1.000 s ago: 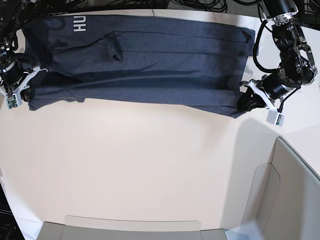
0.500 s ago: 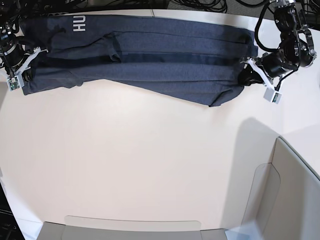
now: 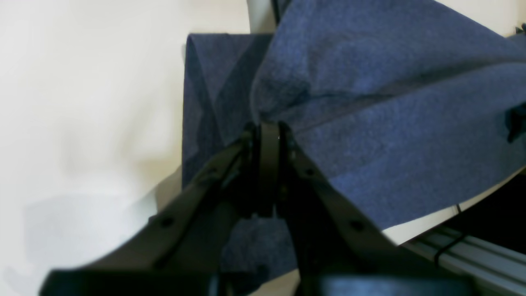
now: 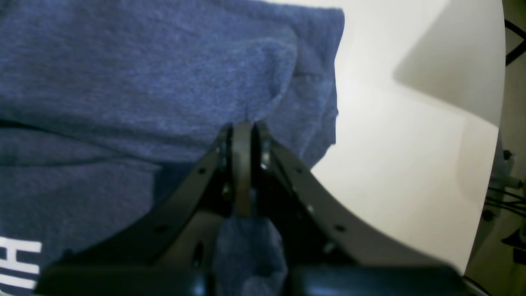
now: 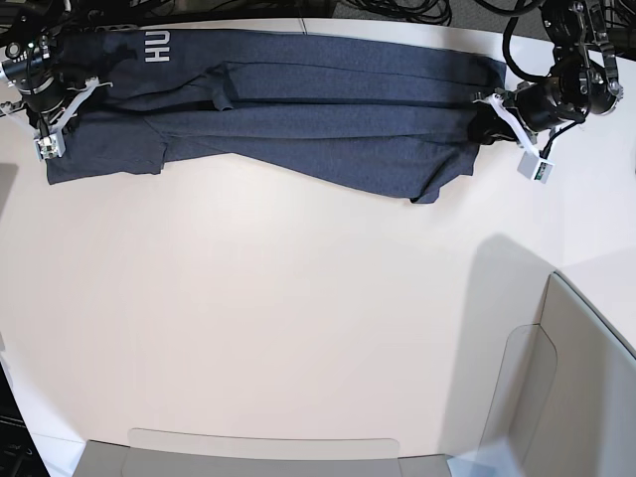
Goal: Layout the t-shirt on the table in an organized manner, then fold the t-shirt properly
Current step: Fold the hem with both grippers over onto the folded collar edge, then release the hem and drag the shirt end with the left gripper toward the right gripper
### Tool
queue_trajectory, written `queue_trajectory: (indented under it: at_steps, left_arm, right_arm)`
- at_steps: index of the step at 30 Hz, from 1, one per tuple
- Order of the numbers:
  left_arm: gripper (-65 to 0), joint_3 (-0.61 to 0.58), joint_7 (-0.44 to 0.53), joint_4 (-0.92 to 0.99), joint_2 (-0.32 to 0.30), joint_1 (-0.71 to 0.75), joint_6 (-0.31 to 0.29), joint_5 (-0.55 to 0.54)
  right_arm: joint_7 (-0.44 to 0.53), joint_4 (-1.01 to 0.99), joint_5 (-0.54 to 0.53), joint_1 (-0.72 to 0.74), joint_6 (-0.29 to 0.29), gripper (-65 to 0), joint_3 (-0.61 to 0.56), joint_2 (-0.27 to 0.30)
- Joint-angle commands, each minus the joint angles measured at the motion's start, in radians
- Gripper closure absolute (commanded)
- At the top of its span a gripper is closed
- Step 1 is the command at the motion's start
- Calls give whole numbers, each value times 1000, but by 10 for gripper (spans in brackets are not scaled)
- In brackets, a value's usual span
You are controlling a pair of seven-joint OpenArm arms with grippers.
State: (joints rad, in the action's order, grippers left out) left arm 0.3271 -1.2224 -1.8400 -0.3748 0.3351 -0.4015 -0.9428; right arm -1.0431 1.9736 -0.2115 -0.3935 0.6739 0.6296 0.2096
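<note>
The navy-blue t-shirt (image 5: 298, 109) stretches in a long folded band across the far edge of the table (image 5: 278, 318), with white lettering at its left end. At the band's right end my left gripper (image 5: 484, 121) is shut on the t-shirt's fabric; in the left wrist view its tips (image 3: 269, 131) pinch a bunched fold of the t-shirt (image 3: 390, 102). At the left end my right gripper (image 5: 68, 107) is shut on the cloth, and the right wrist view shows the tips (image 4: 243, 129) clamped into the t-shirt (image 4: 144, 82) near its edge. A loose flap hangs lower toward the right.
A grey-beige bin wall (image 5: 586, 388) rises at the front right, and a low bin edge (image 5: 258, 452) runs along the table's front. Black cables lie beyond the table's far edge (image 5: 397, 10). Bare tabletop fills the middle.
Both grippers have carried the shirt's front edge away toward the far side, doubling the shirt over into a narrower band. The grips stayed shut throughout.
</note>
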Motion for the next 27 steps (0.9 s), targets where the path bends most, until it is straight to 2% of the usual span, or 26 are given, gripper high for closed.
queue_trajectory:
  at_steps: [1,4,9,11,17,24,27]
  left_arm:
    - [0,5,17,-3,-14,-3,-3,-9]
    - [-44,5,17,21,-14,-3,-3,-9]
    - [-216,7,16,23,-13,-1,-3,-11]
    - [-257,8,16,23,-11,-1,-3,-11]
    - [-258,7,16,23,-11,-1,-3,-11]
    - [-258,14,16,23,-13,-4,-3,-11]
    - [-257,28,19,21,-14,-6,-3,-11]
  right_arm:
    - [7,14,4,0,8,0,6,6]
    - [7,14,4,0,8,0,6,1]
    - [7,14,2,0,8,0,6,1]
    - [7,16,1,0,8,0,6,1]
    - [4,17,1,-11,7,-6,13,6]
    - [-50,53,-1,-15,7,-314,59,9]
    - [-44,62,-1,-11,7,-388,86,9]
